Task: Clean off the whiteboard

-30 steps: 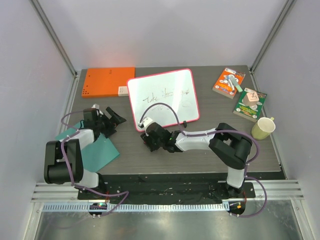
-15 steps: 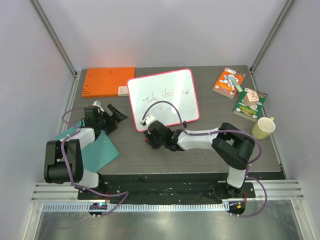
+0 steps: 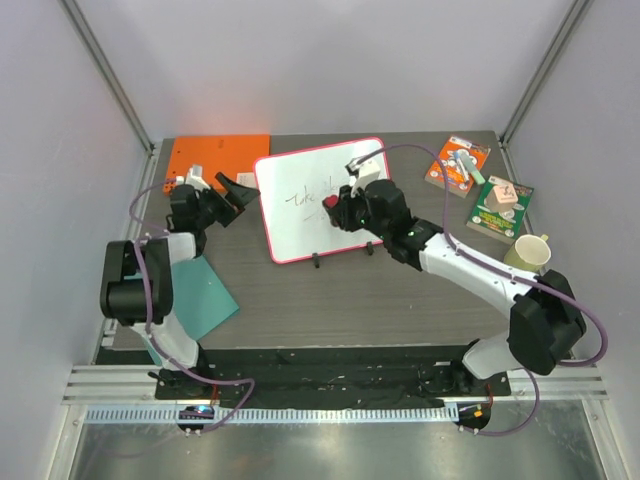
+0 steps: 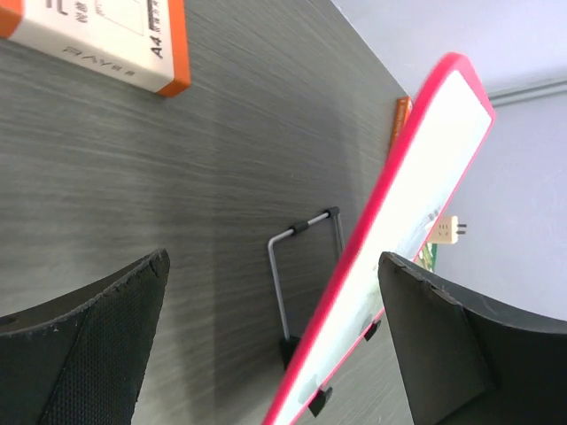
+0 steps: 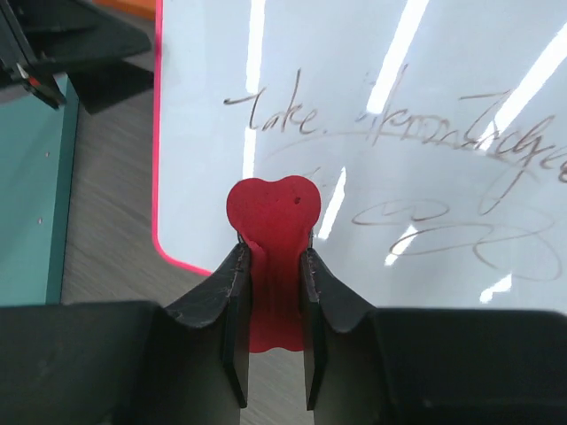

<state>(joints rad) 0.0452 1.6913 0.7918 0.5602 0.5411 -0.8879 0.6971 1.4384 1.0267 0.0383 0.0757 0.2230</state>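
Observation:
The whiteboard (image 3: 295, 225) with a pink-red rim stands tilted on a wire stand (image 4: 279, 274) at mid table, with dark handwriting across it (image 5: 425, 88). My right gripper (image 3: 337, 206) is shut on a red soft eraser (image 5: 273, 212), held in front of the board's face just below the left part of the writing; I cannot tell whether it touches. The eraser also shows in the top view (image 3: 331, 201). My left gripper (image 3: 238, 190) is open and empty. In the left wrist view (image 4: 275, 258) the board's left edge (image 4: 390, 239) lies between its fingers, untouched.
An orange board (image 3: 205, 162) with a small white box (image 4: 97, 35) lies at the back left. A teal sheet (image 3: 200, 295) lies front left. Two game boxes (image 3: 458, 163) (image 3: 500, 208) and a pale mug (image 3: 525, 256) sit at the right.
My right gripper rose from the table in front of the board to the board's face, carrying the red eraser. My left gripper moved back and right to the board's left edge.

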